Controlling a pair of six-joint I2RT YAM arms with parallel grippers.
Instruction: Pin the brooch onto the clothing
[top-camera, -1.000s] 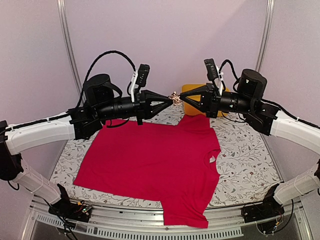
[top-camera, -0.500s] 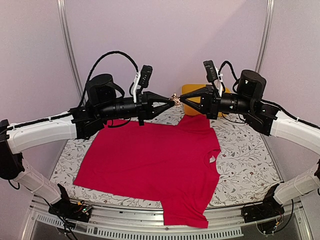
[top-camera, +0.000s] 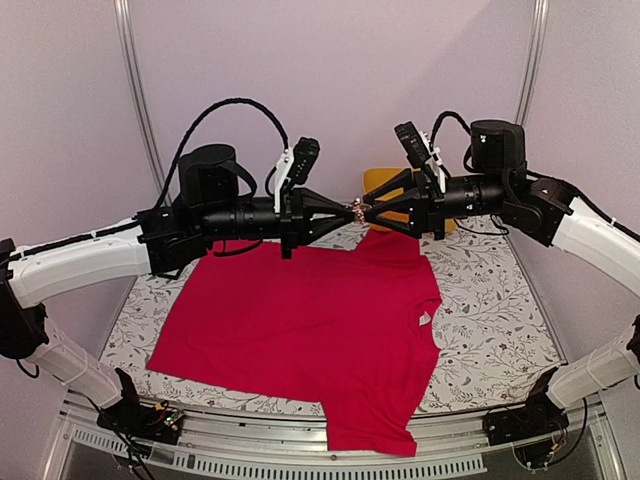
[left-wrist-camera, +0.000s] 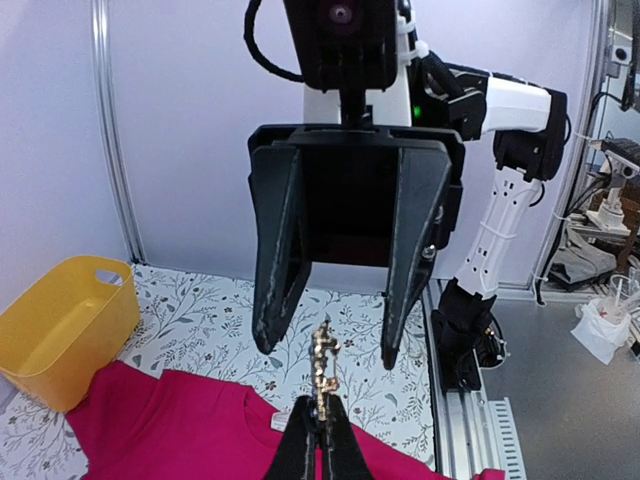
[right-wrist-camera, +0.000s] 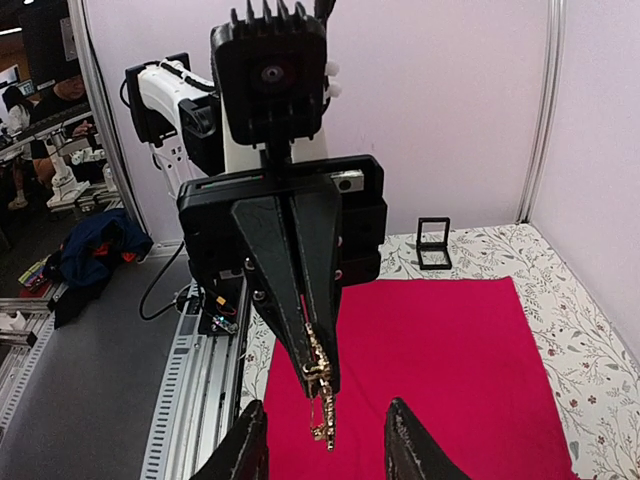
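Nearest me the red shirt (top-camera: 300, 330) lies spread on the flowered cloth (top-camera: 490, 320), one part drooping over the near table edge and its white neck label turned to the right. Above the shirt's far edge, in the air, my two pincers meet tip to tip. My left pincer (left-wrist-camera: 320, 445) is clamped tight on the lower end of the brooch (left-wrist-camera: 322, 362), which stands up from my fingertips like a short knobbly metal stem. My right pincer (right-wrist-camera: 325, 450) is parted, one finger on each side of the brooch with a gap on both sides. The top view shows only a glint where the tips meet. Each wrist view makes it plain: from the left I see the right fingers spread wide around the brooch, and from the right I see the left fingers pressed together with the brooch poking out below them, over the red fabric. At the far side a yellow bin (left-wrist-camera: 60, 330) sits on the cloth just beyond the shirt; the top view hides most of it behind my right pincer, while the left wrist view shows its handle slot and plain yellow inside. Only the right wrist view shows a small black frame (right-wrist-camera: 432, 245) standing near the wall; I cannot tell what it holds.
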